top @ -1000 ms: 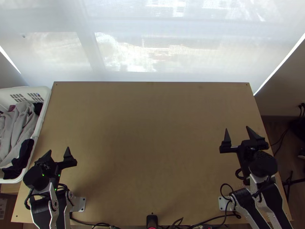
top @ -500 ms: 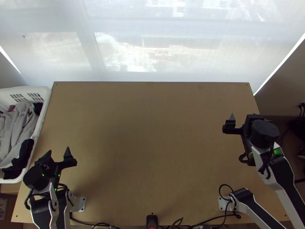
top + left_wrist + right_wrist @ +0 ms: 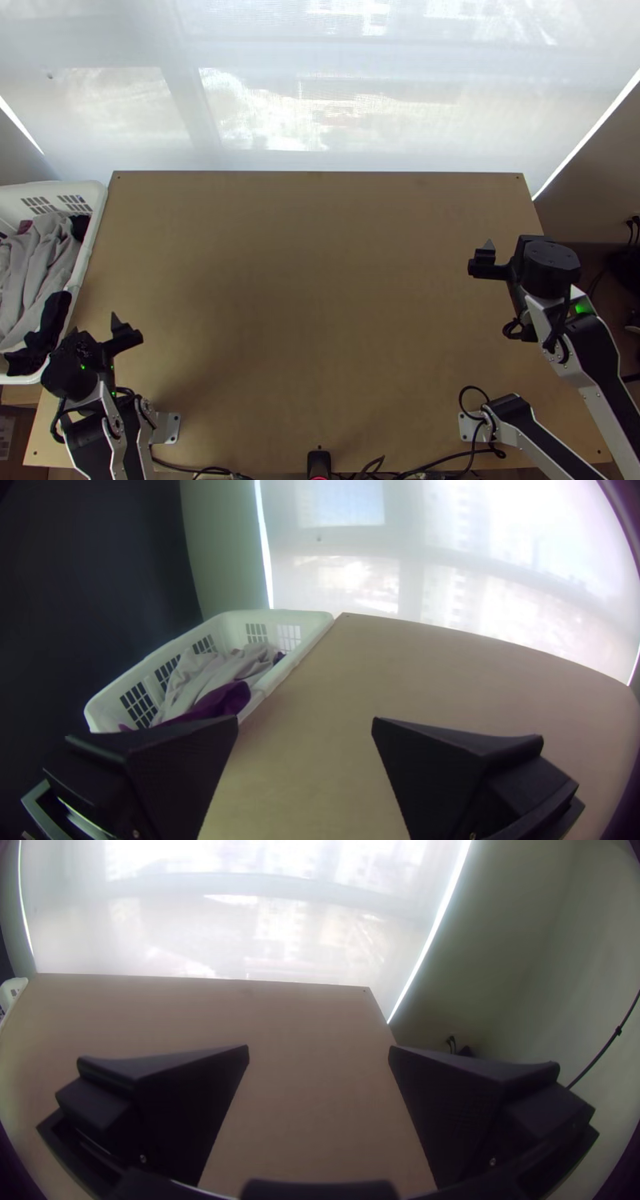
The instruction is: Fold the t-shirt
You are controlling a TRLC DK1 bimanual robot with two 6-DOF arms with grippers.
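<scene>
Top view from where I stand: the left pincer [image 3: 94, 322] has a white basket [image 3: 98, 202] close by on its outer side, reaching farther up the table [image 3: 320, 320]. Grey cloth [image 3: 36, 264] lies bunched in it, dark cloth [image 3: 46, 332] nearer that pincer; which one is the t-shirt, I can't tell. Well across from it, above the table's right side, is the right pincer [image 3: 516, 258]. Both wrist views show the fingers spread wide, nothing between them.

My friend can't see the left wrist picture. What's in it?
The left gripper, its two black fingers wide apart, points out over a light wooden table. Beside the table, a white basket holds bunched grey cloth and purple cloth, with a bright window behind.
</scene>
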